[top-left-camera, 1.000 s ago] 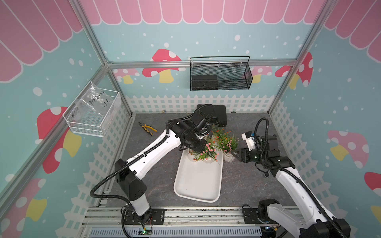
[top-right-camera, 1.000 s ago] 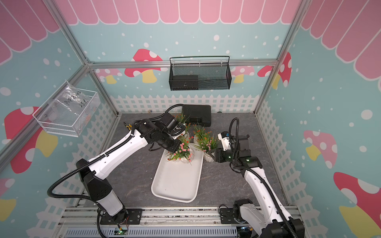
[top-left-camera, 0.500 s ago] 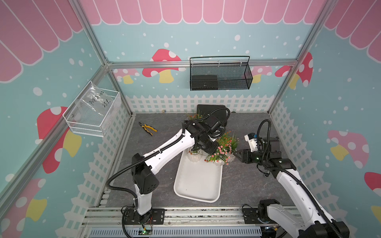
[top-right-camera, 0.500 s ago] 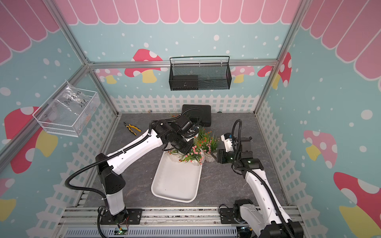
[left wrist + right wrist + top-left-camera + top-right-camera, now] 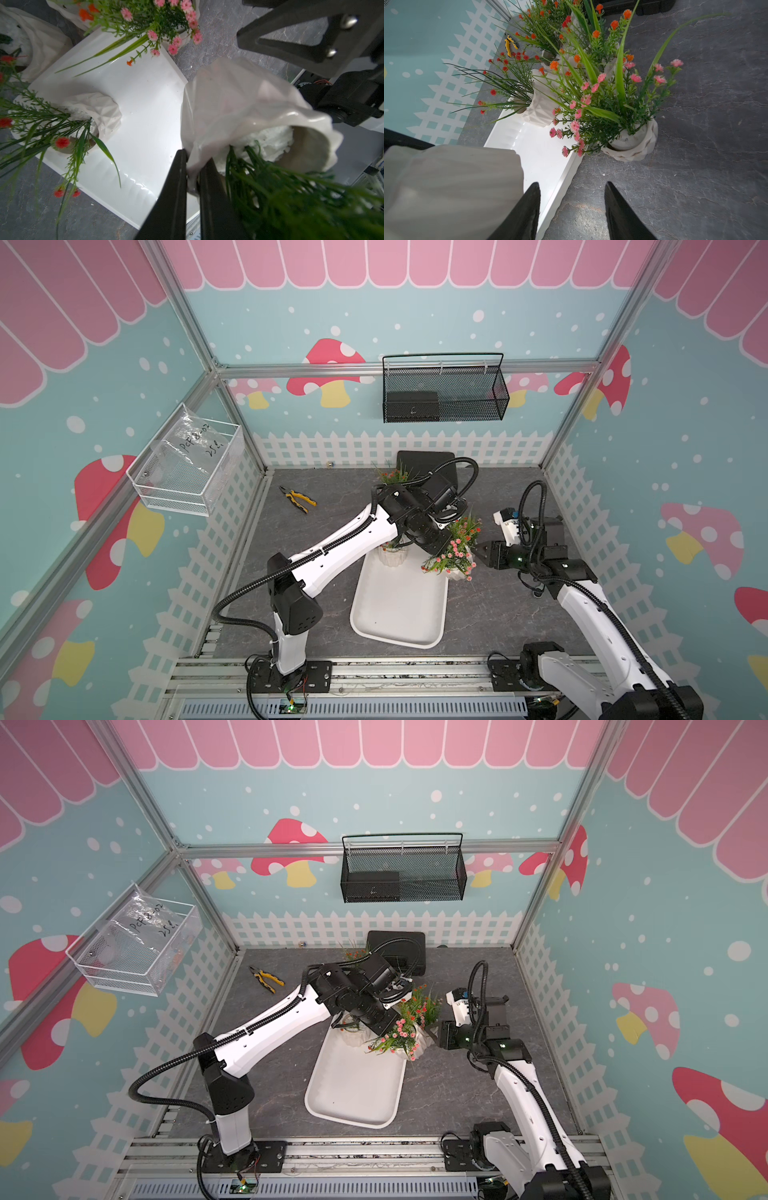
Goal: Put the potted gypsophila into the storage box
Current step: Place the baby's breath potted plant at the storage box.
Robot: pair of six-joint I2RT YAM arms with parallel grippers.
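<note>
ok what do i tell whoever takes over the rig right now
Left gripper: shut on the held pot's rim, over the storage box's far end.
Right gripper: open, empty, above the table beside the box.
Done: one red-flowered pot in the box, standing upright.
Left: set the held pot in; the pink-flowered pot beside the box and other pots behind it wait on the table.
</note>
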